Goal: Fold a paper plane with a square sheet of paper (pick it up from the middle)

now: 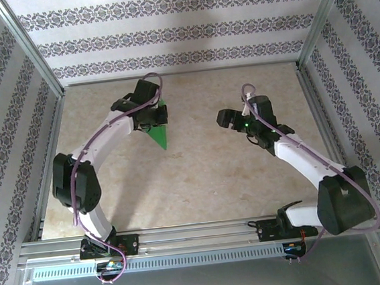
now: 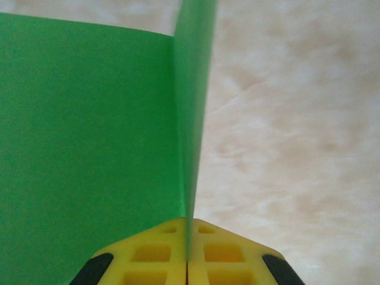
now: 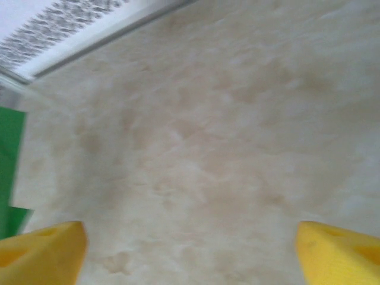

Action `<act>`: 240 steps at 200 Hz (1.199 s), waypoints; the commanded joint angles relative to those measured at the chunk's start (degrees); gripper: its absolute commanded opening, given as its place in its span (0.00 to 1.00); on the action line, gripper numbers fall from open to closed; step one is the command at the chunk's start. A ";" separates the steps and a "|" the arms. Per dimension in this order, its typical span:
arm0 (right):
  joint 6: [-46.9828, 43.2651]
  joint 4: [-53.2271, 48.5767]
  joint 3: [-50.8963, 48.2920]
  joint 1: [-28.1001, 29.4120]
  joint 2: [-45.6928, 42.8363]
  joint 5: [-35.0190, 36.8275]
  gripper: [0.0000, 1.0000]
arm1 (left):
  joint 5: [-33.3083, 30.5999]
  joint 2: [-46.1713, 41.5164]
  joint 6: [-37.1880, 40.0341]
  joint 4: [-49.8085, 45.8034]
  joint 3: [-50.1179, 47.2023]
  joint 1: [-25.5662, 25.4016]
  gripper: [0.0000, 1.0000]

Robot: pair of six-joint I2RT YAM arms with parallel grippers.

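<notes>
Right gripper (image 3: 190, 261) over mid-table, jaws spread wide, nothing between them; bare table (image 3: 208, 148) below; well apart to its left, left gripper (image 2: 187, 252) pinched tight on the edge of the green paper (image 2: 89, 119); paper folded, one flap upright at the crease, pointed end toward the arm bases; patterned wall (image 1: 179, 29) beyond.

A robot test booth, more lab than home: a marble-look tabletop (image 1: 207, 181) is boxed in by aluminium framing (image 1: 32, 53) and wallpaper panels (image 1: 166, 33) from 9 round to 3 o'clock. The left arm (image 1: 99, 148) and right arm (image 1: 306, 161) are bolted to a rail (image 1: 199, 234) at 6 o'clock.
</notes>
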 commanded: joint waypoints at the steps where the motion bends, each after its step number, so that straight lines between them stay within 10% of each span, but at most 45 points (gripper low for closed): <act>1: -8.35 -6.46 0.96 0.10 -3.00 11.73 0.98 | -19.98 5.20 6.26 -17.14 4.70 -2.36 0.08; 107: -3.00 -4.94 -3.81 -1.73 -5.84 12.02 0.98 | -42.41 26.80 1.80 -24.11 14.78 -10.63 0.07; 240: 1.60 -3.03 -3.56 -3.29 -1.60 4.65 0.98 | -28.44 31.31 -6.01 -21.00 16.17 -14.91 0.24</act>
